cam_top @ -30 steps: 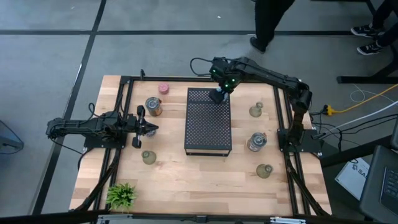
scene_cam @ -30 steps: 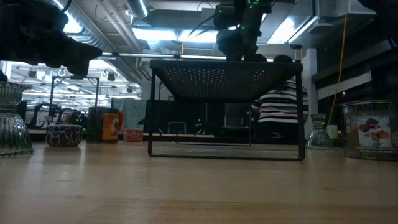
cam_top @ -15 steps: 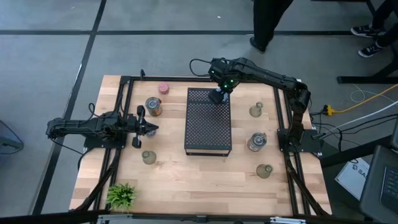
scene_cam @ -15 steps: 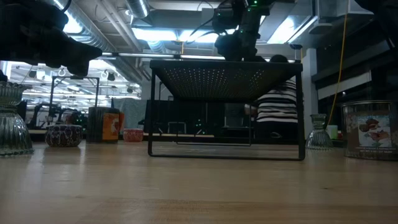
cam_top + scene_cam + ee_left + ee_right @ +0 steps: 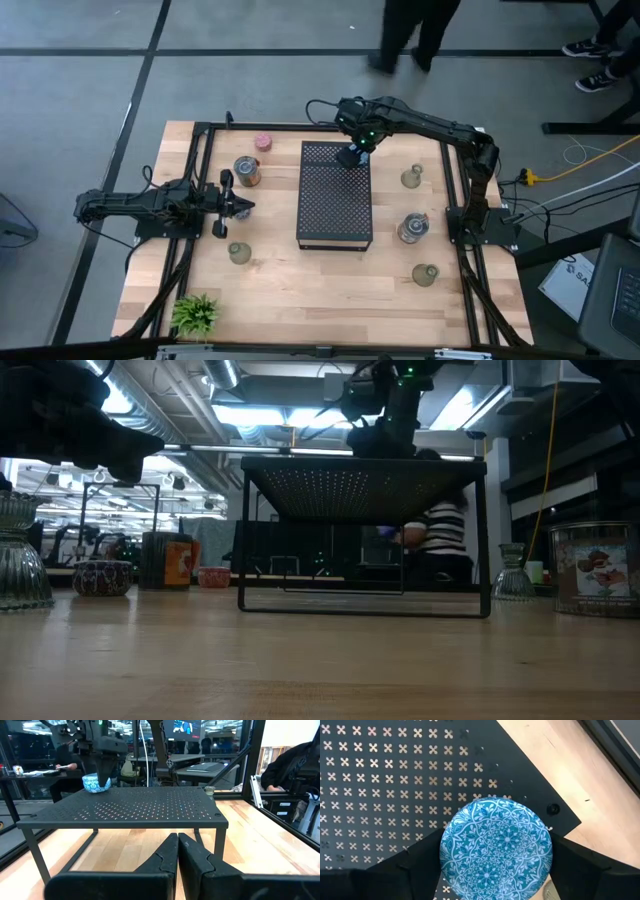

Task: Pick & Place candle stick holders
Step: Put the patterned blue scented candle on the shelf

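While the left arm waited over the left side of the table (image 5: pixel 300 285), its left gripper (image 5: pixel 243 206) had its fingers pressed together on nothing, pointing toward the black perforated tray (image 5: pixel 335 205) at the table's middle. The right arm reached across from the right side, and the right gripper (image 5: pixel 349 155) was over the tray's far edge, near its far right corner. Its fingers (image 5: pixel 415 860) stood spread on either side of a blue patterned holder (image 5: pixel 496 847) that sat on the tray top; whether they pressed it or merely flanked it could not be told. Other candle stick holders stood on the wood: a pink holder (image 5: pixel 263 142) near the far left corner, a glass holder (image 5: pixel 246 171) just nearer than it, an olive-green holder (image 5: pixel 238 253) toward the near left, and three more off the tray's right side (image 5: pixel 412 178), (image 5: pixel 413 229), (image 5: pixel 425 274). A small green plant (image 5: pixel 195 313) stood at the near left corner.
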